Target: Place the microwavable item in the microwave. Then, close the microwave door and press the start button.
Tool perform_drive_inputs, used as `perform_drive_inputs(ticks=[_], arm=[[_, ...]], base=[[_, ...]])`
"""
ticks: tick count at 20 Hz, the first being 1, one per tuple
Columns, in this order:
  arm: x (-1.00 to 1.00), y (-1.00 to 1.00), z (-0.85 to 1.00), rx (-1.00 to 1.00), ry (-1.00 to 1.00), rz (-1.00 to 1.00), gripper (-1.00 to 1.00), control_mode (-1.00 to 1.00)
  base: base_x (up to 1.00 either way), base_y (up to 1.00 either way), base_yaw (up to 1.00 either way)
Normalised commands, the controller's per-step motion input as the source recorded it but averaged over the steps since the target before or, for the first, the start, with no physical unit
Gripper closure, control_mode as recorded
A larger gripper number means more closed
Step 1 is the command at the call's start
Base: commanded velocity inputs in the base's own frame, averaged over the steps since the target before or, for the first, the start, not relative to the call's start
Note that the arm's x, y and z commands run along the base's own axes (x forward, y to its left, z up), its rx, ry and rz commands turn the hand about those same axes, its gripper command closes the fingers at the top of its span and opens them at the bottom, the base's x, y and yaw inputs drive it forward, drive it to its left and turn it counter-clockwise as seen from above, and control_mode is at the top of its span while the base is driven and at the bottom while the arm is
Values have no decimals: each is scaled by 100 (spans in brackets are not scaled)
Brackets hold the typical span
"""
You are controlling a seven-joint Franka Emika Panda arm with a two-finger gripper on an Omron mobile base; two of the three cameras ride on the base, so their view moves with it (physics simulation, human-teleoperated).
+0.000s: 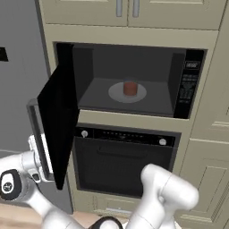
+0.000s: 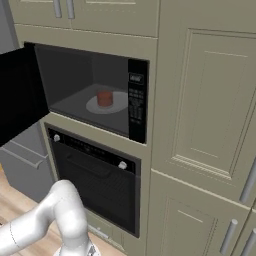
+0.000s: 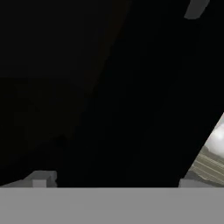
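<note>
The microwavable item [image 1: 129, 88], a small reddish-brown squat cylinder, stands upright near the middle of the round grey turntable [image 1: 117, 94] inside the microwave [image 1: 195, 53]. In the right base view the item [image 2: 104, 98] sits on the same turntable [image 2: 117, 106], well inside the grey cavity and clear of the walls.

The microwave door [image 1: 58, 125] is swung open toward the left, its black panel standing at a slant to the left base camera. In the right base view the door [image 2: 17, 95] shows as a black slab at the left edge, angled away from the cavity. The keypad panel [image 2: 136, 100] runs down the right side of the microwave.

The tool [image 1: 39, 156] is at the outer face of the door, low on its left side, beside the vertical silver bar handle [image 1: 32, 129]. Whether it touches the door cannot be told from the base views. In the hand view the tool [image 3: 116, 181] has its two finger tips [image 3: 40, 178] set far apart at the lower corners, jaws wide, nothing between them; black door surface lies close ahead.

Below the microwave is a black oven [image 1: 125, 165] with knobs, door closed. Beige cabinets [image 2: 205, 100] surround both appliances.
</note>
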Motion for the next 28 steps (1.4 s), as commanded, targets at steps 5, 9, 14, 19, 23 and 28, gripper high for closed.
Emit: perform_drive_inputs(ticks=[5,9,14,19,23,28], arm=[[0,-100,-1,30,-9,14,-100,-100],[6,-100,0,27,-3,20,-100,-100],[9,-100,0,29,-1,21,-100,-100],[25,-85,0,27,4,7,-100,-100],[19,-79,0,26,16,1,-100,-100],[27,-67,0,25,33,-4,-100,-100]], base=[[0,0,0],[0,0,0],[0,0,0],[0,0,0],[0,0,0],[0,0,0]])
